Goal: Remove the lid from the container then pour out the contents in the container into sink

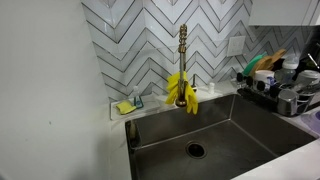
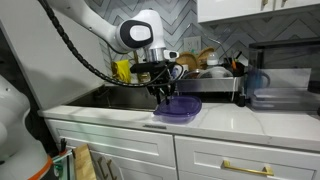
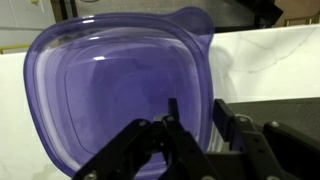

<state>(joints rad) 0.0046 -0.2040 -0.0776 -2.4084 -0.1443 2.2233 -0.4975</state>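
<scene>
straddling the purple lid [image 3: 110, 90] on the counter [image 2: 232, 118] is the hand [image 3: 203, 120].

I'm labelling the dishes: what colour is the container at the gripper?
The container is translucent purple, which shows best in the wrist view.

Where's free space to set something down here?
Free: white counter between purple container and clear bin, out to front edge; sink floor around drain. Crowded: dish rack behind the container, faucet with yellow gloves.
</scene>
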